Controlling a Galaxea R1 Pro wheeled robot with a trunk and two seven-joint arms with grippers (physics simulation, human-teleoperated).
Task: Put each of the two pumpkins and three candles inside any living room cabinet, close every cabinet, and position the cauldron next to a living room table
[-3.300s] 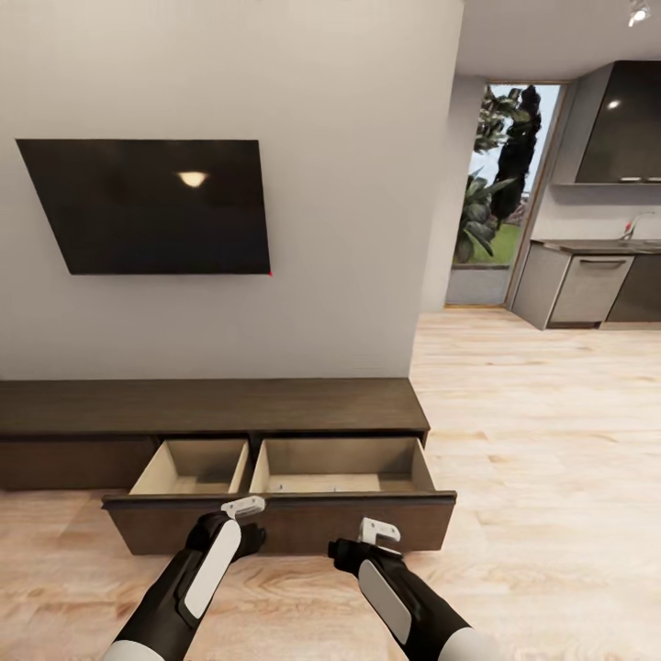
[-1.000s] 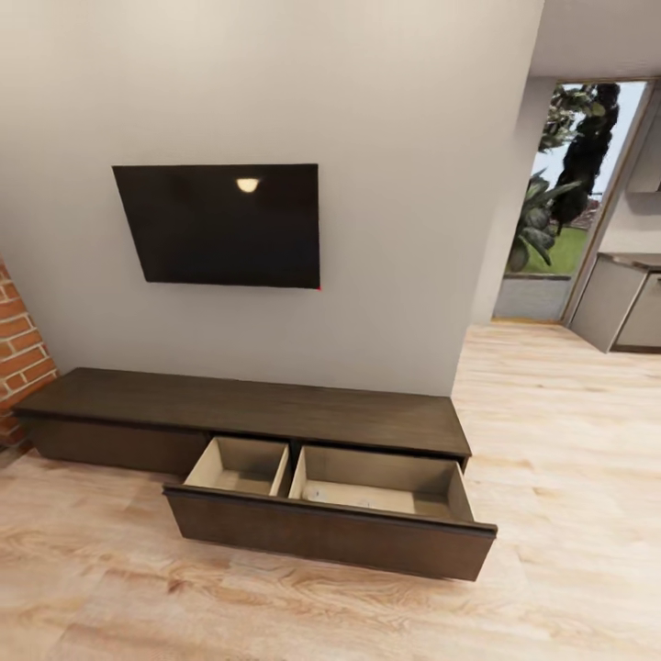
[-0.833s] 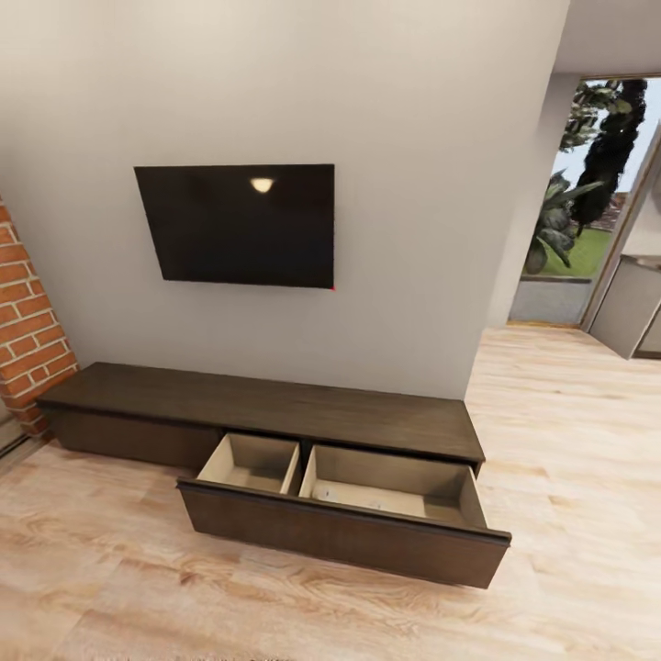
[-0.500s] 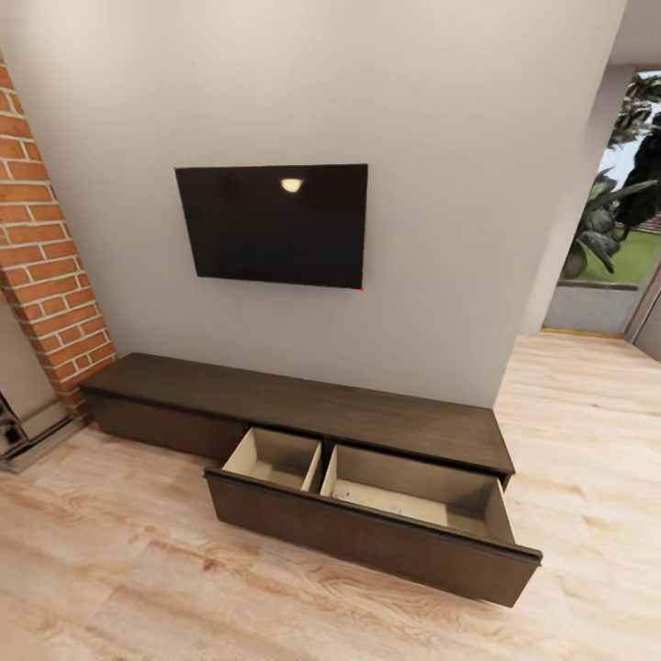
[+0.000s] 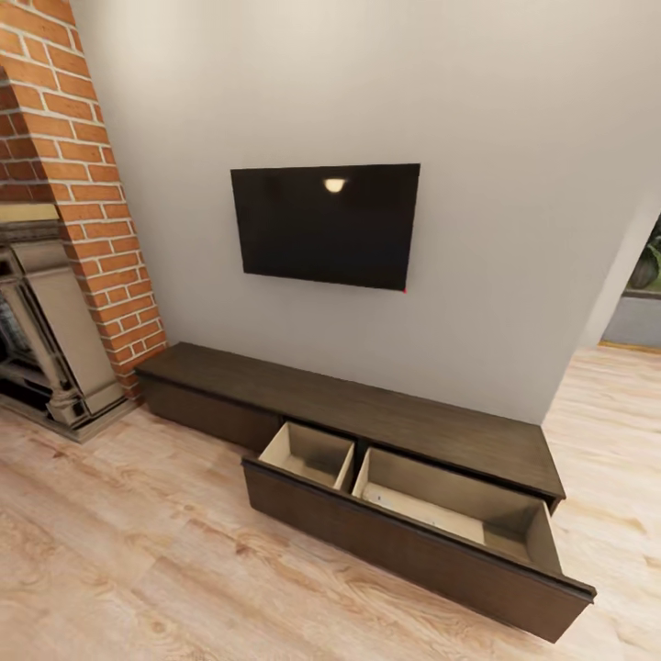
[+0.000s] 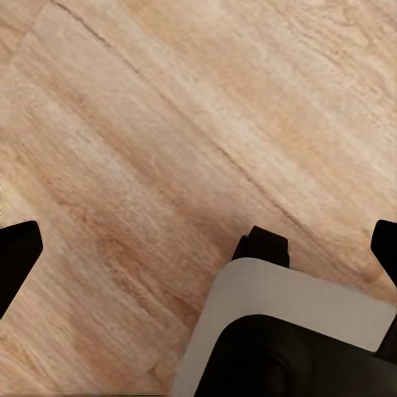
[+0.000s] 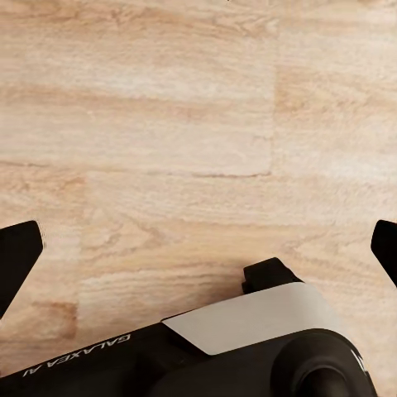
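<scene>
The cabinet point(image 5: 367, 418) runs along the white wall under the TV, long, low and dark brown. Its right drawer point(image 5: 413, 542) is pulled out, showing two pale beige compartments. Small whitish bits point(image 5: 390, 502) lie on the floor of the larger compartment, too small to tell whether they are candles. The pumpkins, the cauldron and the table are out of view. My left gripper point(image 6: 198, 248) hangs open over bare wooden floor, black fingertips point(image 6: 16, 260) far apart. My right gripper point(image 7: 198, 244) is open too, above floorboards, with nothing between its fingertips point(image 7: 16, 256).
A black TV point(image 5: 326, 225) hangs on the wall above the cabinet. A brick fireplace point(image 5: 64, 248) with a grey stone surround stands at the left. Light wooden floor point(image 5: 128, 560) spreads in front. My own base point(image 7: 248, 347) shows under each wrist.
The head view has swung left and backed off, bringing the brick fireplace in and pushing the doorway out. The arms seen 3.3 s ago have left the head view. The drawer stays open.
</scene>
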